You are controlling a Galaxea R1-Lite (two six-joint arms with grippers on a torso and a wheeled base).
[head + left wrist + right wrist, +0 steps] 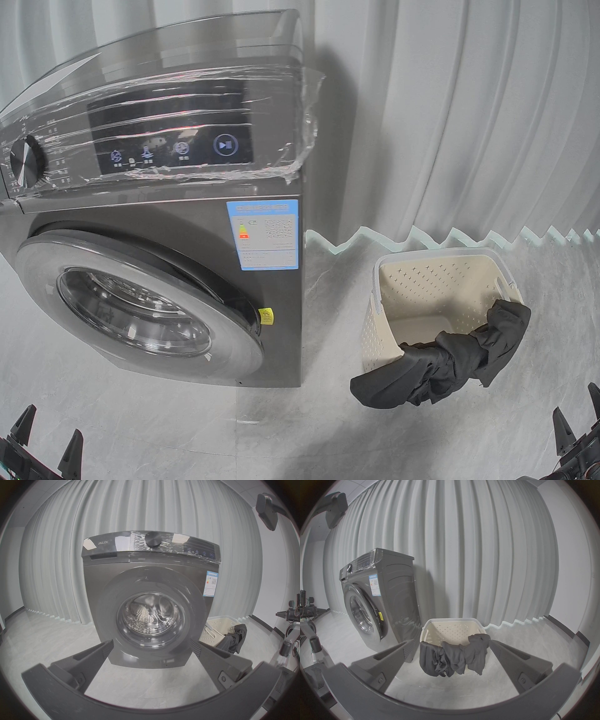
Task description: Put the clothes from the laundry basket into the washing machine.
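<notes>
A grey front-loading washing machine point(187, 250) stands on the left, its round glass door point(134, 309) closed. To its right a cream perforated laundry basket point(431, 287) sits on the floor, with a dark grey garment point(437, 365) draped over its near rim. The garment point(453, 656) hangs between the fingers of my right gripper point(451, 655) in the right wrist view, some way off. My left gripper point(151, 653) is open, facing the machine door point(150, 619) from a distance. Fingertips of the left gripper point(47, 434) and right gripper point(578, 415) peek in low, both open and empty.
White pleated curtains point(469, 112) hang behind the machine and basket. The floor point(300, 425) is pale grey marble-like tile. Plastic film wraps the machine's control panel point(169, 131).
</notes>
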